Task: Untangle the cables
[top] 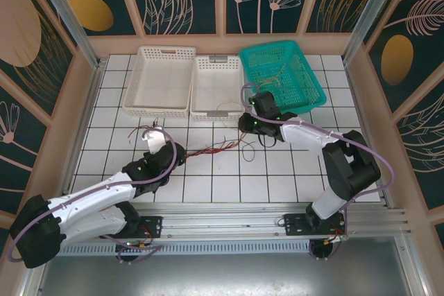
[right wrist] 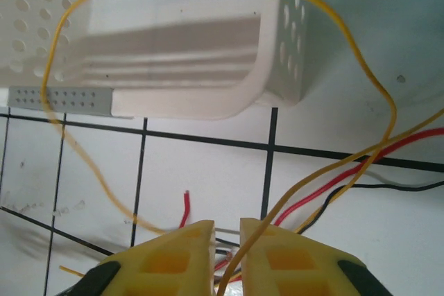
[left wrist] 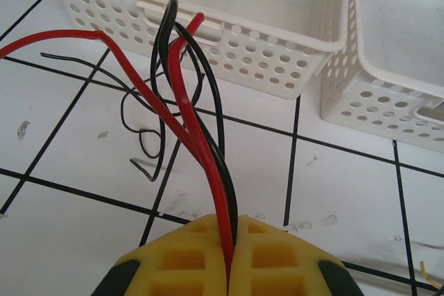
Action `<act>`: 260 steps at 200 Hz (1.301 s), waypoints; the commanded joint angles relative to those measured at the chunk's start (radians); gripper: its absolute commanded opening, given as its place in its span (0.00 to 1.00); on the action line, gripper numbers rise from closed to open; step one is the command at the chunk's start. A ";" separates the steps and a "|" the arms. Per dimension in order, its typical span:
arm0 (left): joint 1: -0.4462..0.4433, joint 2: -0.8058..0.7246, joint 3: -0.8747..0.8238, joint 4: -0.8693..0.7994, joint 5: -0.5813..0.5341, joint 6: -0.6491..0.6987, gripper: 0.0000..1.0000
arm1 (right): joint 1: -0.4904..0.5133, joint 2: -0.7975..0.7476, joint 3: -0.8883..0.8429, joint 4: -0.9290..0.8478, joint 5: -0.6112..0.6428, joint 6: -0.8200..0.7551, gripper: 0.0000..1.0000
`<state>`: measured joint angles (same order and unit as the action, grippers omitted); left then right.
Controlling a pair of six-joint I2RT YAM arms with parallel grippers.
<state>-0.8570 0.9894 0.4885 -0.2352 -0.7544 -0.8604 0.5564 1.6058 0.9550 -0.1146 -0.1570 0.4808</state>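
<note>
The left gripper (left wrist: 231, 244) is clamped on the red and black cables (left wrist: 179, 95), likely anchoring that end so the tangle can be drawn out. They trail across the middle of the worktop (left wrist: 333, 185), before the white baskets (left wrist: 277, 53) at its far edge. The right gripper (right wrist: 225, 240) stands slightly apart, and a yellow cable (right wrist: 394, 110) passes between its jaws, seemingly loose.

- Lost between the pressed pads of the left tool (left wrist: 229, 268): lower ends of the red and black cables (left wrist: 198, 136).
- Cut off at the right edge: yellow cable (right wrist: 393, 105).
- Too fine from above to trace crossings.
</note>
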 commanded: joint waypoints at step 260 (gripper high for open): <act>0.004 -0.017 -0.052 0.014 0.017 -0.026 0.00 | -0.056 0.127 -0.062 0.112 0.098 -0.001 0.32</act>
<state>-0.8570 0.9806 0.4469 -0.2348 -0.7391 -0.8688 0.5053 1.6951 0.9001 -0.0303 -0.0551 0.4767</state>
